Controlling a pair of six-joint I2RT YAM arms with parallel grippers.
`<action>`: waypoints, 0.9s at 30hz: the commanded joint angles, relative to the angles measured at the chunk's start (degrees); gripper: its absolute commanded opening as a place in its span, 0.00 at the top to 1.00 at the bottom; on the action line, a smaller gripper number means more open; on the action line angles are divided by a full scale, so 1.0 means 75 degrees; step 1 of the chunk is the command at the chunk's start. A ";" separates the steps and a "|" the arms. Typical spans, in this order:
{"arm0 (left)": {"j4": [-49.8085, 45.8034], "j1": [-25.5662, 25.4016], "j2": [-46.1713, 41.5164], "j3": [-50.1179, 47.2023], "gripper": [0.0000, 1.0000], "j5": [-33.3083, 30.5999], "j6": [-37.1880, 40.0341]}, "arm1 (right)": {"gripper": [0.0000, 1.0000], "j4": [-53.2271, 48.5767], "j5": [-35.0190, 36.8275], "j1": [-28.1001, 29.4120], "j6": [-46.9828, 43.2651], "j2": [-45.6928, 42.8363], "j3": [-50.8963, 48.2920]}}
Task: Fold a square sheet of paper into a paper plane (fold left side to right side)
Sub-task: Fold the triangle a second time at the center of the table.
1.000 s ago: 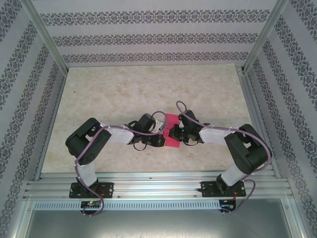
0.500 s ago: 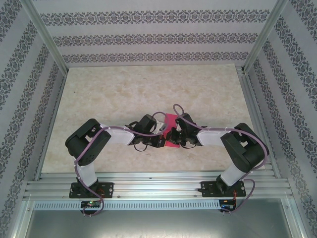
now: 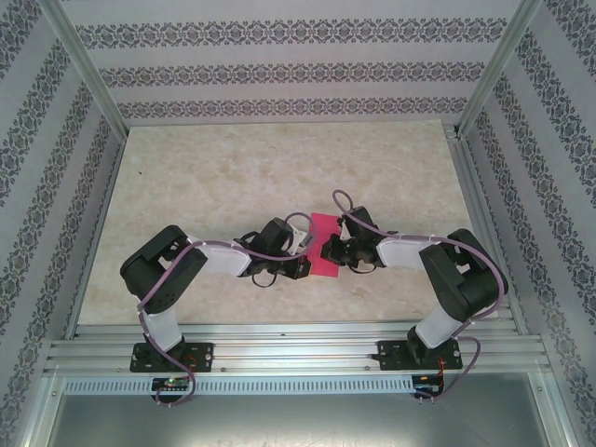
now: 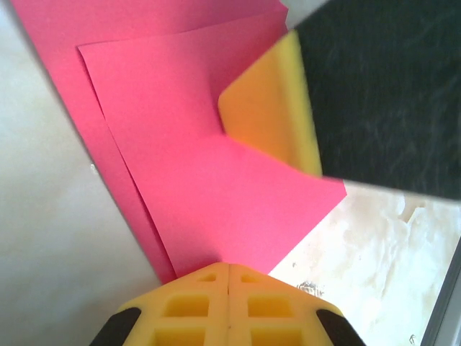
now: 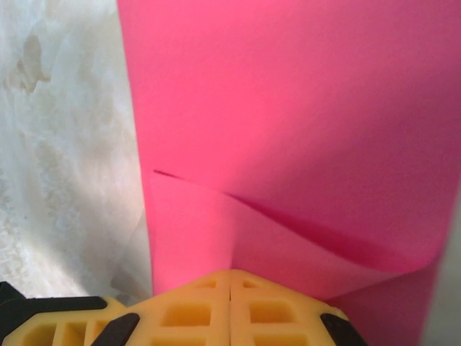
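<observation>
- Placement: the square sheet of paper sits toward the near edge of the bench, about midway between its left and right edges, with both wrists crowded over it.
- The left gripper is clenched. Its yellow tips meet with a corner of the sheet running in between them, so it looks pinched rather than merely pressed.
- The right gripper is clenched too, on the opposite side. The paper rises away from its tips with a soft diagonal ridge.
- Step in hand, as I judge it: carrying the left side across onto the right. In the left wrist view one layer lies skewed over another, and their edges are not yet lined up.
- To do it well, one side should act as an anchor while the other travels low and flat. The outer edges need to meet before anything is pressed. The crease should then be run from its middle outward.
- The ridge seen from the right wrist suggests slack. If it were flattened as it stands, I would expect a stray wrinkle.
- Material: thin, matte, bright pink paper, unmarked. It has straight crisp edges and buckles readily.
- Surfaces: the bench is pale, marbled and looks smooth, so the sheet may slide. The gripper tips are yellow, moulded with square pockets.
</observation>
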 commanded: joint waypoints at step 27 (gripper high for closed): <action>-0.1192 -0.0121 0.0027 -0.0407 0.99 -0.0426 -0.0132 | 0.92 -0.0074 0.0701 0.0862 0.0656 -0.0639 -0.0022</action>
